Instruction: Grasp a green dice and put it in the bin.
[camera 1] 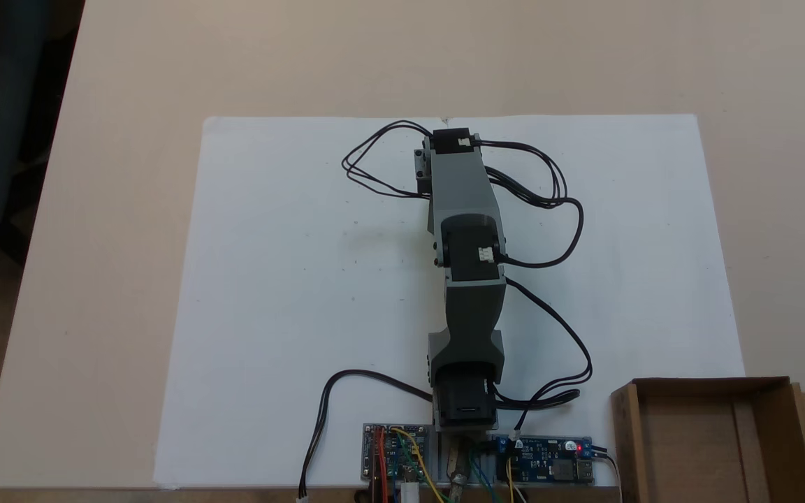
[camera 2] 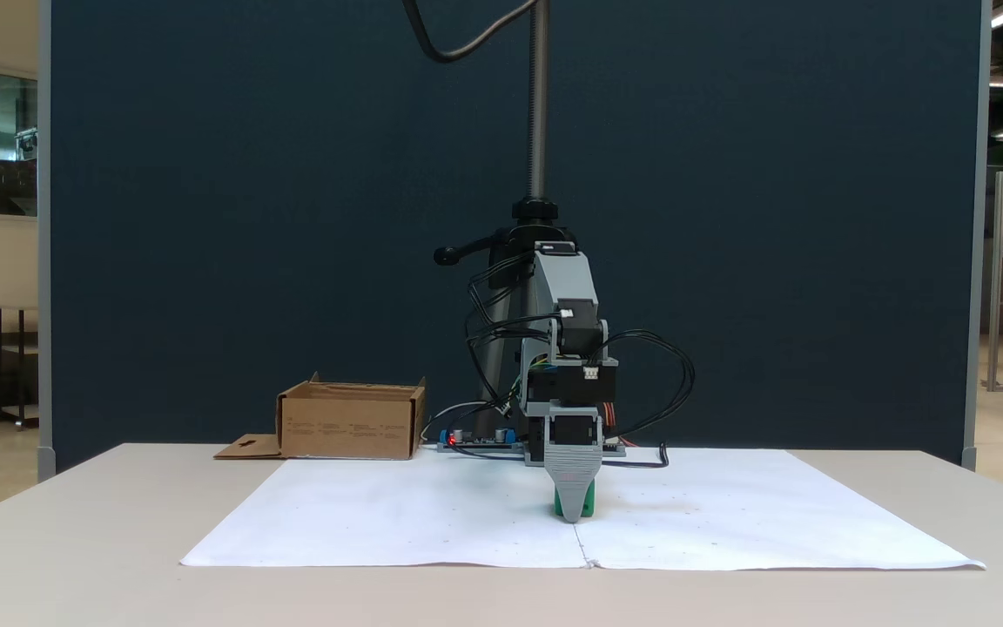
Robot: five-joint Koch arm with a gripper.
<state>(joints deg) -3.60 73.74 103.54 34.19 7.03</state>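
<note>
Gripper (camera 2: 575,514) of the grey hobby arm sits low at centre frame in a fixed view, its tip on the white paper sheet (camera 2: 432,514), pinching the small bright green dice (camera 2: 587,503) (green shows either side). Shallow brown cardboard bin (camera 2: 350,422) stands at left, well apart.

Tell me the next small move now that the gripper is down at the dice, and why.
Probably close the jaws, then lift straight up. In a fixed view the gripper is down at the white paper with the green dice showing right behind its tip, so it seems positioned for a grasp. I cannot tell whether the jaws already pinch it. The bin sits back beside the base.
</note>
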